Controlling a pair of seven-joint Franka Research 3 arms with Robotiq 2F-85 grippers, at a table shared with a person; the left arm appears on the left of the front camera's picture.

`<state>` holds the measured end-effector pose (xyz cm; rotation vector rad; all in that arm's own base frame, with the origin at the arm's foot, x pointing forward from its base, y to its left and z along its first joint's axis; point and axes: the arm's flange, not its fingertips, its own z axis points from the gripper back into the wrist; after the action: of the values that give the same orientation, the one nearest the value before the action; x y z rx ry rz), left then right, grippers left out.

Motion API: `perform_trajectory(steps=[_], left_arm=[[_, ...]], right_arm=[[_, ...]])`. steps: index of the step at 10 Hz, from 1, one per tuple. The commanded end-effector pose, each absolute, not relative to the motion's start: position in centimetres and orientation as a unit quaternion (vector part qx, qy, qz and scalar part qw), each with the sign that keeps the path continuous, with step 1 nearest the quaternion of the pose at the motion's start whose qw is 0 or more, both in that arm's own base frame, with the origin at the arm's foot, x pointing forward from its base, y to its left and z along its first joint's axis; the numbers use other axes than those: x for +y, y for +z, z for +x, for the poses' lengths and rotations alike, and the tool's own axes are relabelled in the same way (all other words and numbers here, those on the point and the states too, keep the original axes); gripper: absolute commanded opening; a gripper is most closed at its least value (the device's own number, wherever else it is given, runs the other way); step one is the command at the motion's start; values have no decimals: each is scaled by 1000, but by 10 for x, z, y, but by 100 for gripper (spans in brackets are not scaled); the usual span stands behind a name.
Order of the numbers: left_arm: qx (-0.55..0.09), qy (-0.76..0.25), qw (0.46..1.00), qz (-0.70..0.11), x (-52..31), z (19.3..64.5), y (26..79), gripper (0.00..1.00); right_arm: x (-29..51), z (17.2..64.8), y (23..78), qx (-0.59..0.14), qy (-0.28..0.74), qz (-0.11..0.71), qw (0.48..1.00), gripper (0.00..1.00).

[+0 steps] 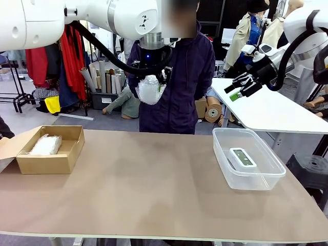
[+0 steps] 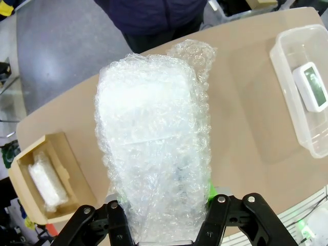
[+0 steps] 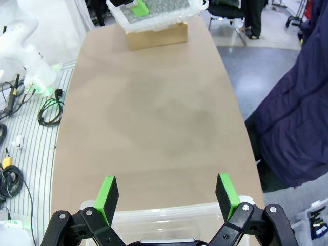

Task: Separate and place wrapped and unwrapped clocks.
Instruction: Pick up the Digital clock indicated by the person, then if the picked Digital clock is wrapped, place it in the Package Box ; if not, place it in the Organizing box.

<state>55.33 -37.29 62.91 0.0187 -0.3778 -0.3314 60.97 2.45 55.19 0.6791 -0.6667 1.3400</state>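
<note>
My left gripper [image 1: 150,84] hangs high over the table's middle, shut on a clock wrapped in bubble wrap [image 1: 150,90]; in the left wrist view that wrapped clock [image 2: 154,148] stands up between the black fingers [image 2: 164,225]. Another wrapped clock [image 1: 45,145] lies in the brown cardboard box [image 1: 48,163] at the left, the same wrapped clock [image 2: 46,180] in its box [image 2: 72,169] seen from above. The bare white clock [image 1: 242,157] with a green screen lies in the clear tub [image 1: 256,179]; the bare clock [image 2: 311,86] shows there too. My right gripper [image 1: 239,87] is open, raised above the tub, its green pads [image 3: 108,192] apart.
A person in a dark jacket [image 1: 179,77] stands at the table's far side, behind the held bundle. A white table [image 1: 271,110] stands at the back right. The brown tabletop [image 1: 148,179] stretches between box and tub. Cables [image 3: 48,110] lie on the ribbed metal platform beside the table.
</note>
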Motion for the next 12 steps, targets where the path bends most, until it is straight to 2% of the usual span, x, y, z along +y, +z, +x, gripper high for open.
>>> perform_trajectory(steps=[1,8,11,12], left_arm=[[-190,-161,968,9,-372,551,635,0],[-187,-164,969,9,-373,553,629,0],[-124,-115,982,-89,-332,529,655,0],[-131,-108,975,-141,-320,518,661,0]], right_arm=[[25,607,554,-297,599,302,680,100],[25,607,554,-297,599,302,680,100],[25,607,554,-297,599,302,680,100],[25,607,554,-297,599,302,680,100]])
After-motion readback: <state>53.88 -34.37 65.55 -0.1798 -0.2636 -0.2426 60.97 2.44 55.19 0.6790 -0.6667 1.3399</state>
